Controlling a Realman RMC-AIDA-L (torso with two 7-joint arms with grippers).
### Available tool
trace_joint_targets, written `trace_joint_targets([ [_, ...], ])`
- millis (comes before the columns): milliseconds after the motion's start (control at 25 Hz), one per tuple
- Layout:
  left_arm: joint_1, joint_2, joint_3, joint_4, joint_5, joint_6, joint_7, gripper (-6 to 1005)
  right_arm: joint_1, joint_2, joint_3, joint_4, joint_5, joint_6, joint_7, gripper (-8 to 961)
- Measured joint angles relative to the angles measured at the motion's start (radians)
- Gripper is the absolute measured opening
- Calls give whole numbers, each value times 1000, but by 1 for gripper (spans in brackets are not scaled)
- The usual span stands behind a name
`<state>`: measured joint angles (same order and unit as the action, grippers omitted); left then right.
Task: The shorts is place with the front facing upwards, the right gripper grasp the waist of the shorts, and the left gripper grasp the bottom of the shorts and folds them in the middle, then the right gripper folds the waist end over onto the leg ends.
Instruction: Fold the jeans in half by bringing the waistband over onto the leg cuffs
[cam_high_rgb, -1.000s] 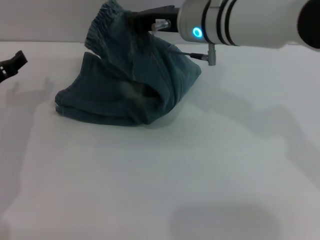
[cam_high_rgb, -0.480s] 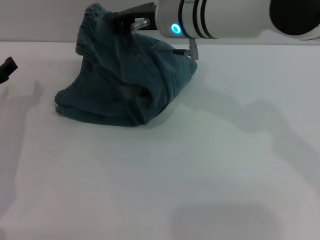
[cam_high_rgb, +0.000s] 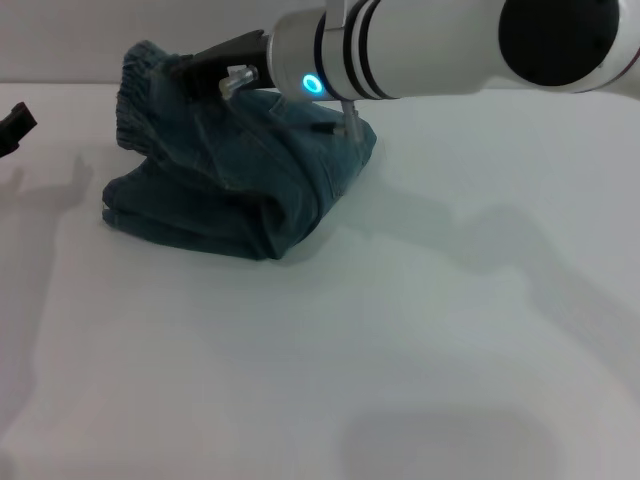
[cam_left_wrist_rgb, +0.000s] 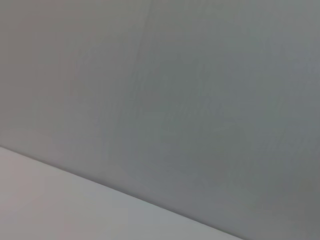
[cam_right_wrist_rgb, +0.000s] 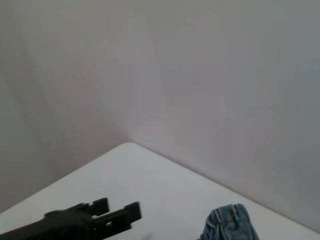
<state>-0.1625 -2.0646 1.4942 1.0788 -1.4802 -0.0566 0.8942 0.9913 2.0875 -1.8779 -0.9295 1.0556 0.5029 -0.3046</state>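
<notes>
The right black two-finger claw (cam_high_rgb: 195, 68), upper left, is clamping the ruched denim waist (cam_high_rgb: 135, 85); releasing short risks a crooked fold.

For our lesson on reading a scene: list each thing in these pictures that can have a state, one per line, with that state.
shorts: bunched, partly folded on the table.
waist: lifted, held up at the right gripper.
right gripper: shut on the waist, above the shorts.
left gripper: off at the left edge, away from the shorts, holding nothing.
</notes>
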Motion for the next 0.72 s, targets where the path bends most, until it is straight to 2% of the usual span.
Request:
trace_joint_targets([
  [400, 5, 2, 1, 4, 0, -9, 0, 827, 50, 3, -73, 90, 92, -9, -3, -1],
  [720, 8, 3, 1, 4, 0, -31, 1, 827, 48, 2, -76, 136, 126, -17, -38, 93],
])
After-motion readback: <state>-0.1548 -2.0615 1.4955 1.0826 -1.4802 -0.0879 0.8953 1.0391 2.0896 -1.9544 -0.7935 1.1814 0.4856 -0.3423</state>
